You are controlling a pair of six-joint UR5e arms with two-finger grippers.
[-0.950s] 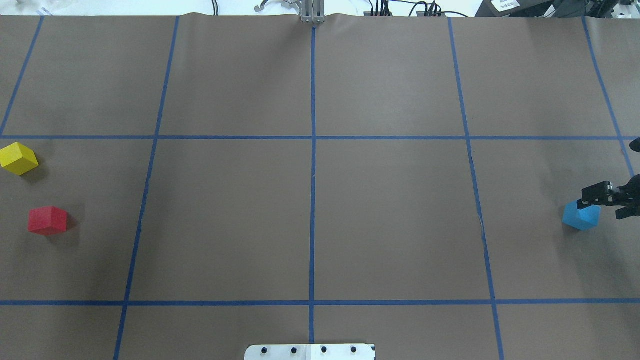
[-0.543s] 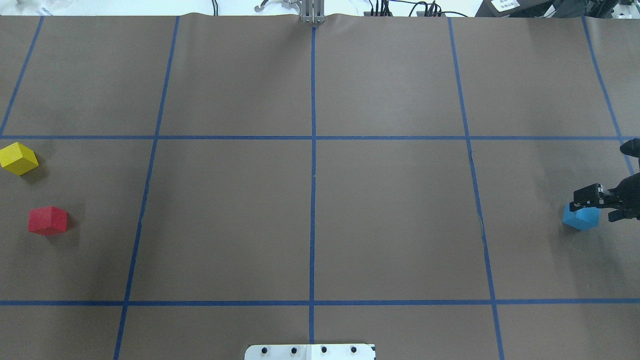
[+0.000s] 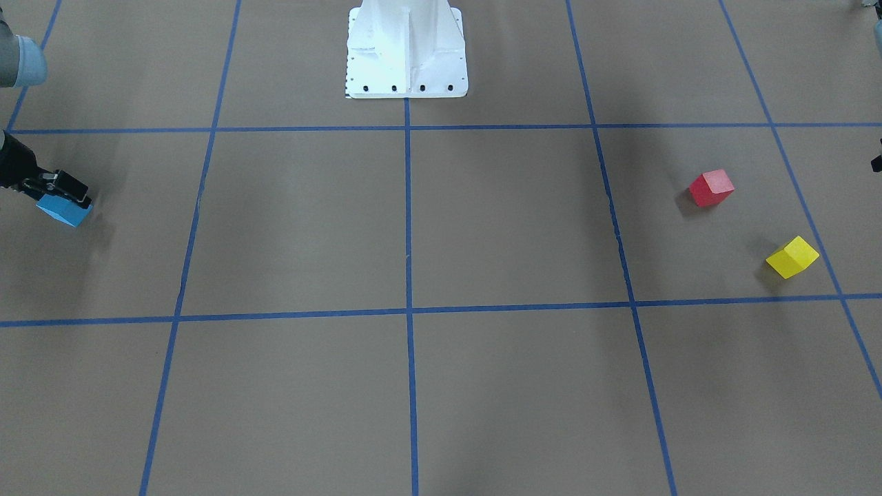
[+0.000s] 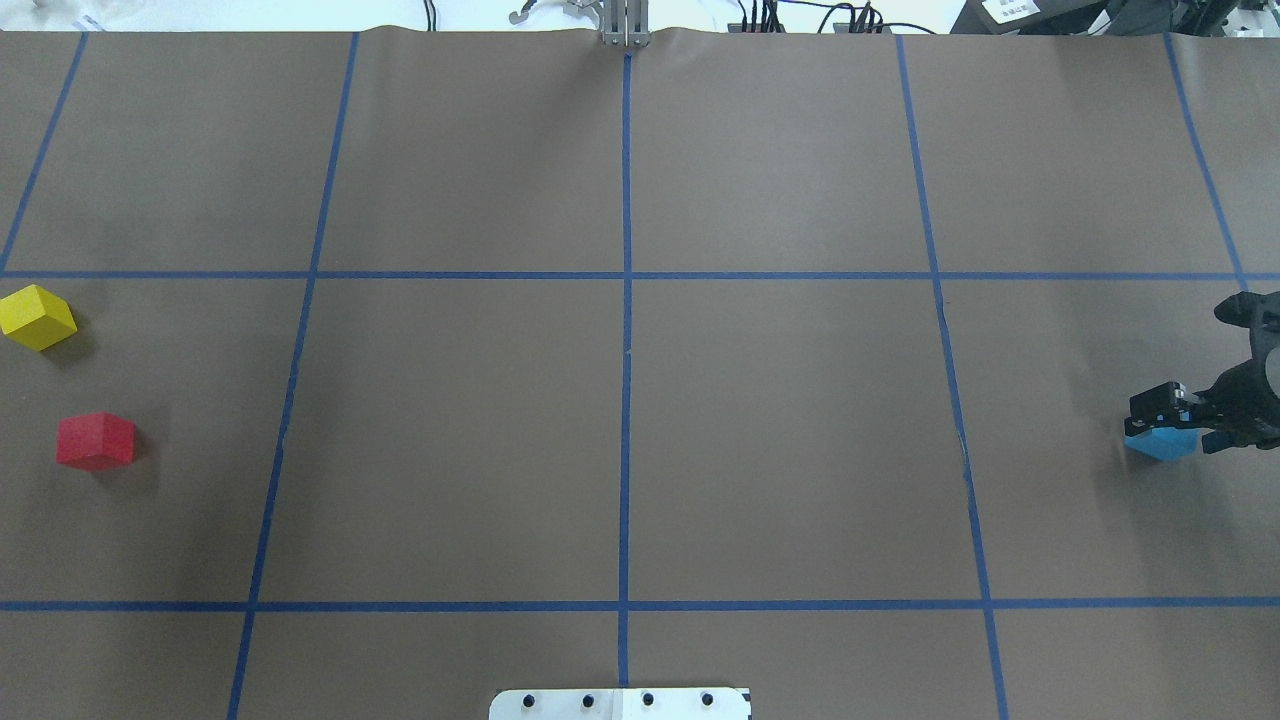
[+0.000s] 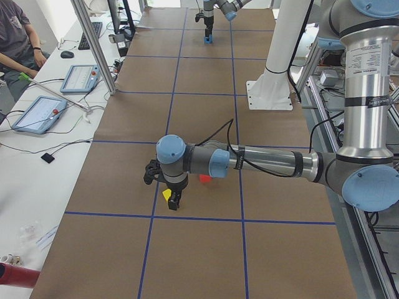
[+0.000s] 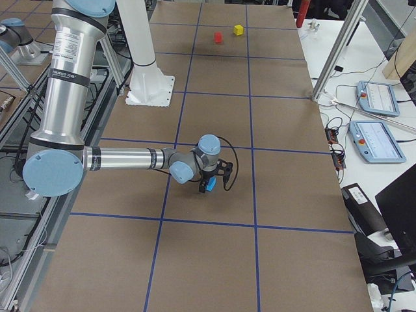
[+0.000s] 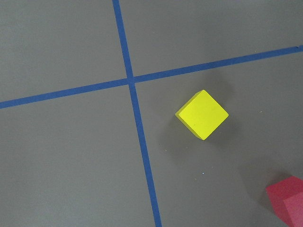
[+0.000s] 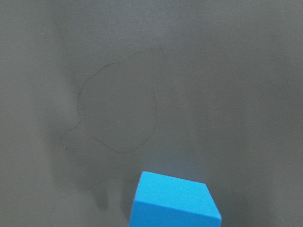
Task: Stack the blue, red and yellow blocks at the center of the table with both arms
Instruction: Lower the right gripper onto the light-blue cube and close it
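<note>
The blue block [image 4: 1160, 442] lies at the table's far right and shows at the left edge of the front-facing view [image 3: 63, 210]. My right gripper [image 4: 1188, 420] is open and low over it, one finger on each side; the wrist view shows only the block [image 8: 174, 201], no fingers. The yellow block [image 4: 37, 317] and the red block [image 4: 95, 441] sit on the table's far left. In the exterior left view my left gripper [image 5: 175, 202] hangs just beside the yellow block [image 5: 166, 194]; whether it is open or shut I cannot tell. Its wrist view shows the yellow block [image 7: 202, 115].
The white pedestal base [image 3: 406, 52] stands at the table's near middle edge. Blue tape lines cross at the table's centre [image 4: 626, 275]. A side bench with tablets [image 5: 37, 115] and a seated person [image 5: 19, 37] runs along the far edge.
My right gripper has moved left and down over the blue block, covering more of it. The red and yellow blocks have not moved.
</note>
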